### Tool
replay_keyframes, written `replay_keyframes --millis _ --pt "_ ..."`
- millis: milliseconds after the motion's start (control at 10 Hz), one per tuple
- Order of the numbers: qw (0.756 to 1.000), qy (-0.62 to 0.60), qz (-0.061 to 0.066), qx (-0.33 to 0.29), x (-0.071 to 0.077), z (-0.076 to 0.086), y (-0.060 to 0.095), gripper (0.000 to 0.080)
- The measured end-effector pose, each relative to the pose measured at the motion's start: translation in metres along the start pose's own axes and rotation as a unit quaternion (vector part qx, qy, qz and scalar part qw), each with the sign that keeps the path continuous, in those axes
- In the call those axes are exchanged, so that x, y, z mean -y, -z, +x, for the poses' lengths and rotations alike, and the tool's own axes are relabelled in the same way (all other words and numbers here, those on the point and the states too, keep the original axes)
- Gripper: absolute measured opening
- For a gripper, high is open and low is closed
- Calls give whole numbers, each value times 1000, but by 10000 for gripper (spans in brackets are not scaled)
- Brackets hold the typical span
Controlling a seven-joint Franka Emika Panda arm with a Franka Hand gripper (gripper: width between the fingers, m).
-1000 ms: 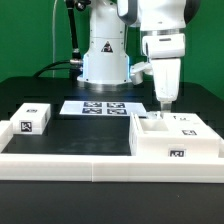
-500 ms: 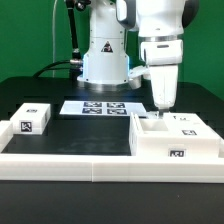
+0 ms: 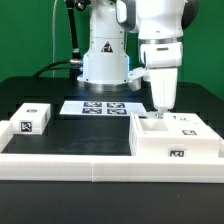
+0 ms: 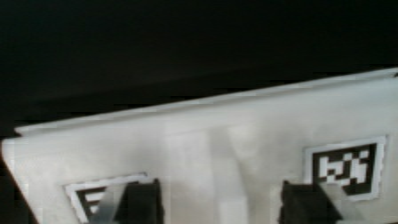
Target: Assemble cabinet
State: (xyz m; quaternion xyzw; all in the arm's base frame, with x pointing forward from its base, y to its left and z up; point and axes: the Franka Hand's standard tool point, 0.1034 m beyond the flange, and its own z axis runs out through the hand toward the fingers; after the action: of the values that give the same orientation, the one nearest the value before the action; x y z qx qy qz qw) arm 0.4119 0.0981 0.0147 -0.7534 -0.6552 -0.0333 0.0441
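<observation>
Cabinet body (image 3: 176, 140): on the counter (image 3: 50, 95), exterior view's right, against the border rail (image 3: 90, 168).
Progress: early; tagged panel (image 3: 35, 118) lies loose, well apart; all joining left.
Gripper (image 3: 160, 110): fingers astride the body's rear wall; closing, not yet clamped.
Count: one body, one clear loose panel, one marker board (image 3: 103, 107).

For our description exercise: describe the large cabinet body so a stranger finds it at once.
On the black table, look to the exterior view's right, beneath the gripper. The cabinet body sits there: the biggest white box, unlike the flat marker board and smaller tagged panels.
</observation>
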Motion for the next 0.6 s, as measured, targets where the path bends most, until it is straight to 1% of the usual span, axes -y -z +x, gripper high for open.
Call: replay_keyframes --millis 100,200,300,600 --pt "1000 0 1 0 1 0 -1 223" --pt "1000 0 1 0 1 0 -1 223" --pt "1000 0 1 0 1 0 -1 66" --pt "1000 0 2 0 0 0 -1 68"
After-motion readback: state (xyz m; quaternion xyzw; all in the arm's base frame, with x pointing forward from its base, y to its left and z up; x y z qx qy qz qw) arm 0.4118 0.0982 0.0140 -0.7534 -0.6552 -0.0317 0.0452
